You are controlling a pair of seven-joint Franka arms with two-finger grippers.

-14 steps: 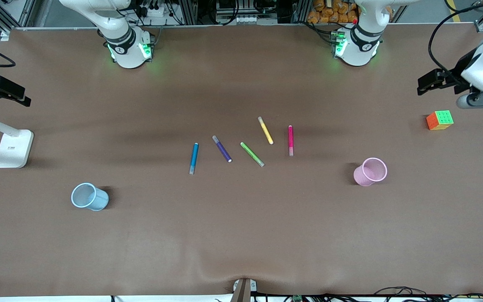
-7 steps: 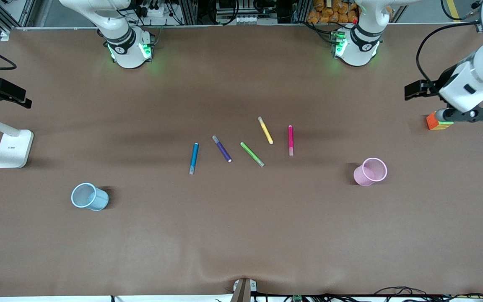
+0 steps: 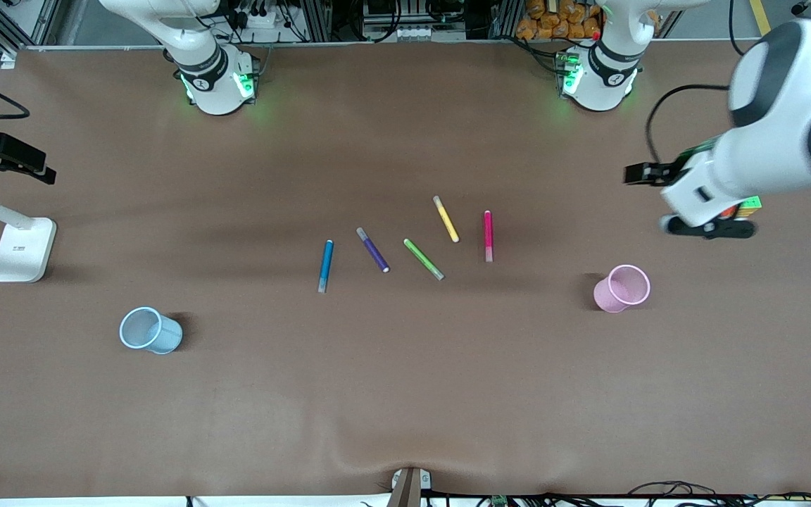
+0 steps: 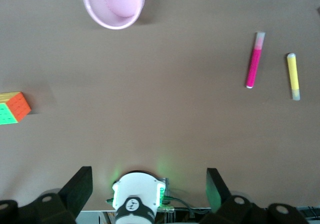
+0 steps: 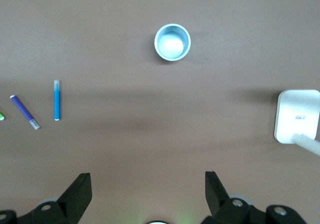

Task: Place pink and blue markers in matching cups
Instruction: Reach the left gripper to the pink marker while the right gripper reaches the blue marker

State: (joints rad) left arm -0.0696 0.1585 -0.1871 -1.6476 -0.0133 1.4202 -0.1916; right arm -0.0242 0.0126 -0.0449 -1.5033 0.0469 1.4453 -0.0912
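Observation:
The pink marker (image 3: pixel 488 236) and the blue marker (image 3: pixel 325 265) lie on the brown table among other pens. The pink marker also shows in the left wrist view (image 4: pixel 255 59), the blue marker in the right wrist view (image 5: pixel 56 100). The pink cup (image 3: pixel 621 289) (image 4: pixel 113 4) stands toward the left arm's end. The blue cup (image 3: pixel 150 330) (image 5: pixel 172 42) stands toward the right arm's end. My left gripper (image 3: pixel 707 228) (image 4: pixel 148 173) hangs open and empty over the table by the cube. My right gripper (image 5: pixel 147 181) is open and empty, high over the table.
A purple pen (image 3: pixel 372 249), a green pen (image 3: pixel 423 258) and a yellow pen (image 3: pixel 445 219) lie between the two markers. A colour cube (image 3: pixel 750 203) sits partly hidden under the left arm. A white lamp base (image 3: pixel 23 248) stands at the right arm's end.
The left arm has swung in from the table's end toward the middle and now covers most of the cube. The right arm has barely moved. Markers and cups are unmoved.

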